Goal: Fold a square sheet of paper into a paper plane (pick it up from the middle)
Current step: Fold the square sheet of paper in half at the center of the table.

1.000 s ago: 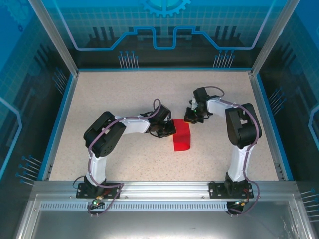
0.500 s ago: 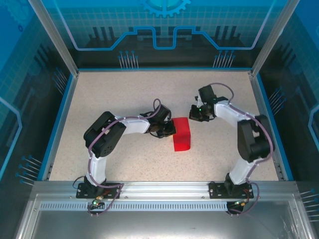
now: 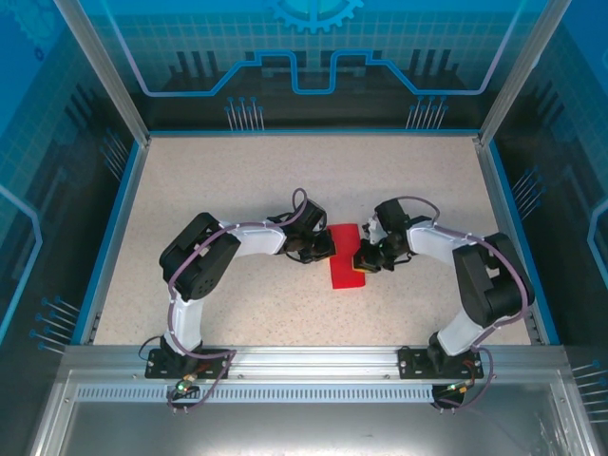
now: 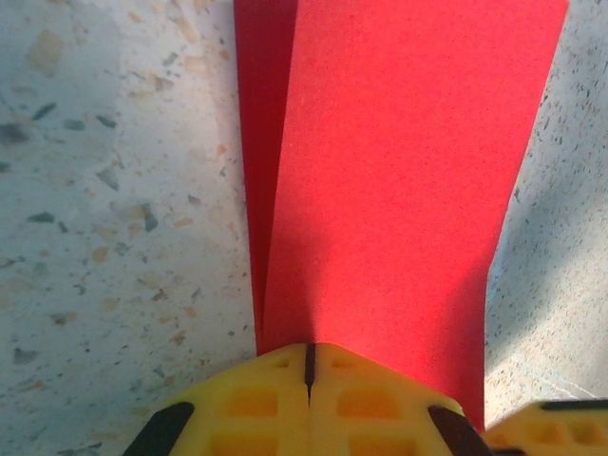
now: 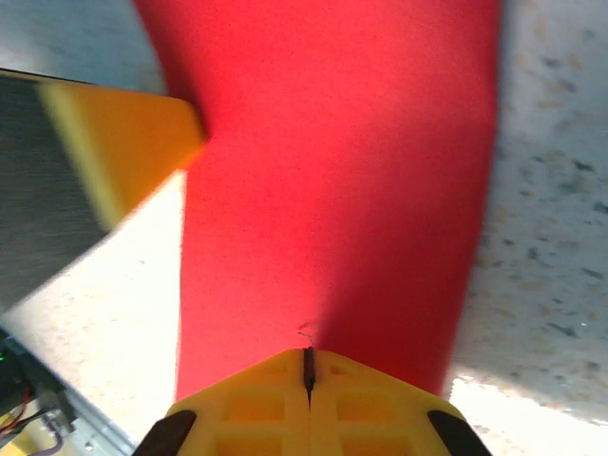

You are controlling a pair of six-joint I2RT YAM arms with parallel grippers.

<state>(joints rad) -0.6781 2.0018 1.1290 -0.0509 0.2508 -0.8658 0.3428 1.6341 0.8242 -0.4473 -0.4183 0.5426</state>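
Note:
The square sheet of paper (image 3: 345, 258) is bright red and lies on the table folded into a narrow rectangle. My left gripper (image 3: 323, 249) is shut, its tips resting on the paper's left edge. In the left wrist view the paper (image 4: 399, 171) stretches away from the left gripper (image 4: 309, 366), a lower layer peeking out on the left. My right gripper (image 3: 366, 258) is shut too, its tips on the paper's right edge. In the right wrist view the right gripper (image 5: 307, 366) presses the paper (image 5: 332, 171), with a tiny crinkle at the tips.
The speckled table (image 3: 237, 180) is ringed by a blue rim and clear walls. A yellow finger of the left gripper (image 5: 123, 142) shows across the paper in the right wrist view. The corner of another yellow finger (image 4: 556, 427) sits at the left wrist view's lower right.
My right gripper has swung from behind the paper's far right corner down and nearer, onto its right edge. The left gripper has stayed put at the left edge.

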